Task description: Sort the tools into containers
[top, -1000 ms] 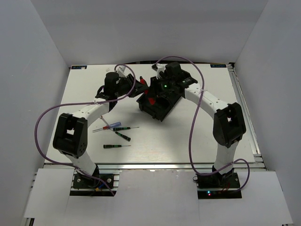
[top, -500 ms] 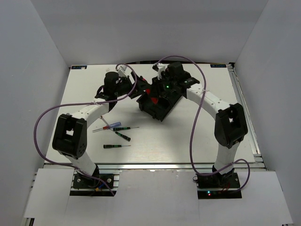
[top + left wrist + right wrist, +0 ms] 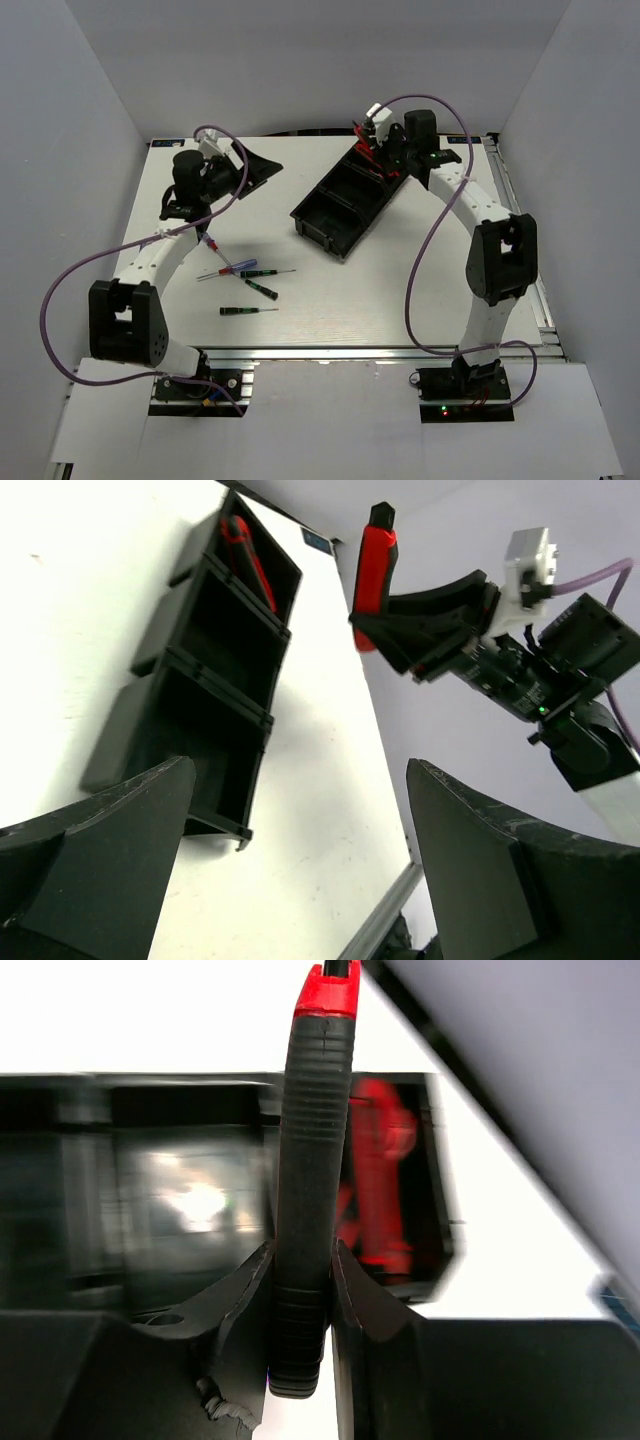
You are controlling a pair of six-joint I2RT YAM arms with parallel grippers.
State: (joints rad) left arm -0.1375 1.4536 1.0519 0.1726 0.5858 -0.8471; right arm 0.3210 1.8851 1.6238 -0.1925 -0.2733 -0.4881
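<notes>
My right gripper is shut on a slim red-and-black utility knife and holds it above the far end of the long black tray. That far compartment holds a red tool. The left wrist view shows the same knife upright in the right gripper. My left gripper hangs open and empty to the left of the tray, its fingers wide apart. Five thin screwdrivers lie on the table: two blue-red ones and three black-green ones.
White walls enclose the table on the left, back and right. A metal rail runs along the right edge. Purple cables loop from both arms. The tray's two nearer compartments look dark and bare.
My left gripper opened wide and swung back left, away from the tray. My right gripper carried the knife up and toward the tray's far end.
</notes>
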